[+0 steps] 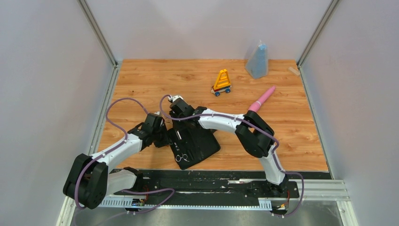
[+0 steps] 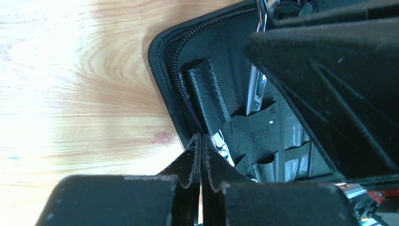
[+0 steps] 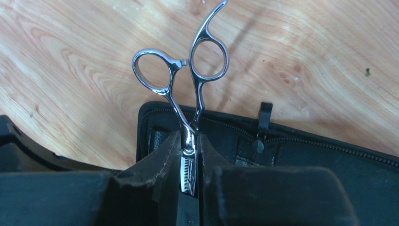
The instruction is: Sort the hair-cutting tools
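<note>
A black zip case point(image 1: 203, 143) lies open at the front of the table, left of centre. One pair of silver scissors point(image 1: 182, 157) lies at its near end. My right gripper point(image 3: 189, 141) is shut on the blades of the second silver scissors point(image 3: 181, 70), finger rings pointing away, over the case's far edge point(image 3: 301, 141). In the top view it point(image 1: 176, 107) is at the case's far left corner. My left gripper point(image 2: 201, 137) is shut, tips against the zip rim of the case point(image 2: 162, 70). A silver blade point(image 2: 256, 89) shows above the case's pockets. I cannot make out the black combs.
A pink tapered wand point(image 1: 261, 99) lies behind the right arm. A yellow-orange wheeled toy point(image 1: 221, 83) stands behind the case. A blue bag point(image 1: 258, 61) and a small wooden piece point(image 1: 294, 71) sit at the back right. Walls close three sides.
</note>
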You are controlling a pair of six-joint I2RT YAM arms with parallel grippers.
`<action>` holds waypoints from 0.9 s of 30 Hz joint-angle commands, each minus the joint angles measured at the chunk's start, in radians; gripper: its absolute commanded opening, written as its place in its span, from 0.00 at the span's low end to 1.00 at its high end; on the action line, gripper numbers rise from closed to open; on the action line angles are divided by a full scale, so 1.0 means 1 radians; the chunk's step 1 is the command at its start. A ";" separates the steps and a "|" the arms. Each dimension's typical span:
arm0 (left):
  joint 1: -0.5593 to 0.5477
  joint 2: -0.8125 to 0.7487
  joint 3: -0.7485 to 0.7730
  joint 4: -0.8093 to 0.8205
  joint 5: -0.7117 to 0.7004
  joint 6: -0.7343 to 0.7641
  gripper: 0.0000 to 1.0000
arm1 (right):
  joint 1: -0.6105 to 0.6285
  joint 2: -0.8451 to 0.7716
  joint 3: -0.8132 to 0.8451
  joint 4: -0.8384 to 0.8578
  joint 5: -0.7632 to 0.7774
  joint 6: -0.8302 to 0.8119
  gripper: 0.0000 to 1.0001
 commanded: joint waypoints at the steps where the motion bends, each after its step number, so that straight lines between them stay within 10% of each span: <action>1: -0.004 -0.005 -0.009 0.020 -0.045 -0.032 0.00 | 0.019 -0.004 0.048 -0.060 -0.006 -0.081 0.00; 27: -0.004 -0.049 -0.010 -0.025 -0.094 -0.063 0.00 | 0.043 -0.045 -0.012 -0.173 -0.008 -0.072 0.00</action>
